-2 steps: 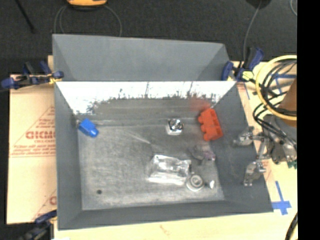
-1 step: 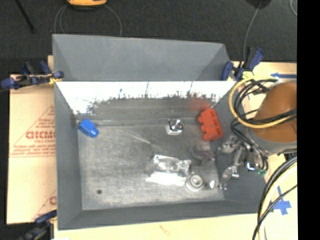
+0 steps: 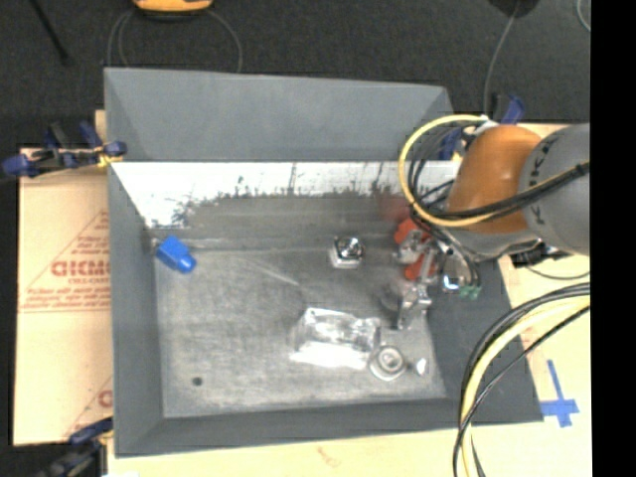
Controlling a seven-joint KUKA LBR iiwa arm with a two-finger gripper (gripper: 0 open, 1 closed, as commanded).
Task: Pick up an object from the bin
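My gripper (image 3: 407,311) hangs low over the right side of the bin floor, its fingers pointing down and to the left. Just below it lies a round silver metal piece (image 3: 388,364). To the left of that piece rests a clear plastic bag (image 3: 333,338), crumpled and flat. A small shiny metal part (image 3: 346,252) lies up and to the left of the gripper, near the back wall. A small white bit (image 3: 420,368) lies near the front right corner. Nothing shows between the fingers.
A blue cap-like piece (image 3: 176,256) lies at the far left by the back wall. A small dark speck (image 3: 197,383) sits near the front left. The arm with its orange cover and yellow cables hangs over the bin's right rim.
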